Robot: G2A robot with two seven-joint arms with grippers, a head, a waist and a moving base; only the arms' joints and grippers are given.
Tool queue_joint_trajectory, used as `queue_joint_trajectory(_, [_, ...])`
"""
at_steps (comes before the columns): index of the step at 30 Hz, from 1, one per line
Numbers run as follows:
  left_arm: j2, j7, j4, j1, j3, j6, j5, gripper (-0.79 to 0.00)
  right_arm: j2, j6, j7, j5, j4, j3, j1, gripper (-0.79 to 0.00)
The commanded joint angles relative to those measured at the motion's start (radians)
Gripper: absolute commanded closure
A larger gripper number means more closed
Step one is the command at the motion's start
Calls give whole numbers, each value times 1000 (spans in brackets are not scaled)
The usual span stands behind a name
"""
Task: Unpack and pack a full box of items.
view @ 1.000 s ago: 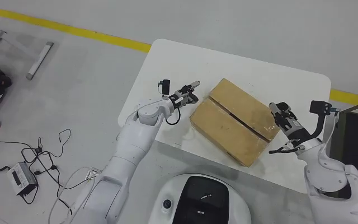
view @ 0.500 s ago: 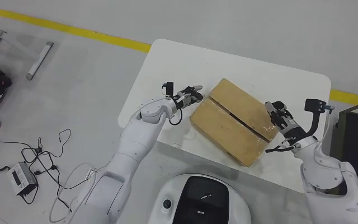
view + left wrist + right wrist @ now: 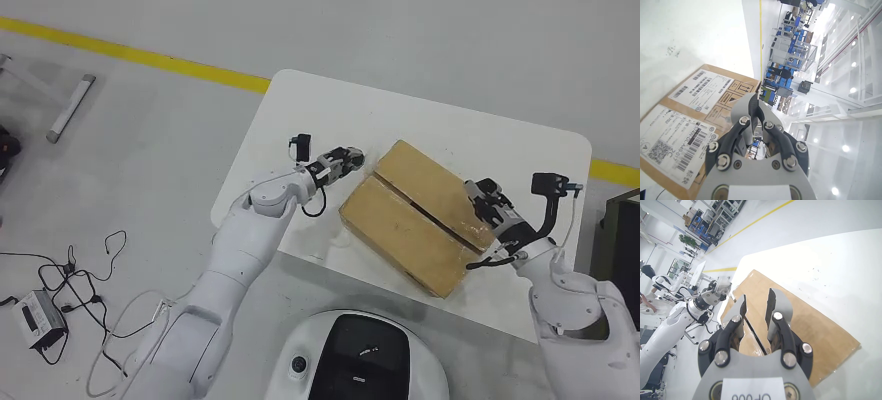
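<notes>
Box [image 3: 420,215] x1 on table [image 3: 330,110], L gripper [image 3: 352,158] closed, R gripper [image 3: 476,192] open above box.

White-shelled arms [image 3: 262,200] end in a grey left gripper [image 3: 755,99] and right gripper [image 3: 758,293] with black links [image 3: 730,136] and silver screws [image 3: 744,120].

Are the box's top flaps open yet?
No. In the top view both top flaps of the cardboard box lie flat and closed, with only a narrow seam between them.
</notes>
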Motion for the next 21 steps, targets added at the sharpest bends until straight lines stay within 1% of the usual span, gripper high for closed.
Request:
queue_joint_trajectory(1, [6,8,-25,7,-1,-19,36,0,-1,1,-2,-1,7,-6,6,-271])
queue_joint_trajectory(4, [15,19,-66,20,-1,-53,100,0,-2,2,-7,-3,14,-15,13,-268])
queue_joint_trajectory(6, [24,37,-102,28,2,-89,182,0,-2,2,-11,-1,19,-18,17,-256])
queue_joint_trajectory(9, [34,63,-166,50,0,-132,264,0,-3,1,-16,2,27,-23,23,-246])
queue_joint_trajectory(12, [45,104,-234,72,1,-186,370,0,-4,-1,-18,6,35,-29,28,-215])
queue_joint_trajectory(14, [50,128,-279,87,0,-220,421,0,-4,-6,-13,6,39,-36,29,-154])
queue_joint_trajectory(15, [53,138,-299,96,-1,-239,441,0,-4,-10,-10,5,42,-40,29,-58])
queue_joint_trajectory(16, [55,144,-314,103,-2,-254,457,0,-4,-13,-7,5,46,-43,30,-6])
queue_joint_trajectory(21, [63,164,-384,134,-9,-359,481,0,-5,-23,9,-9,79,-65,31,0])
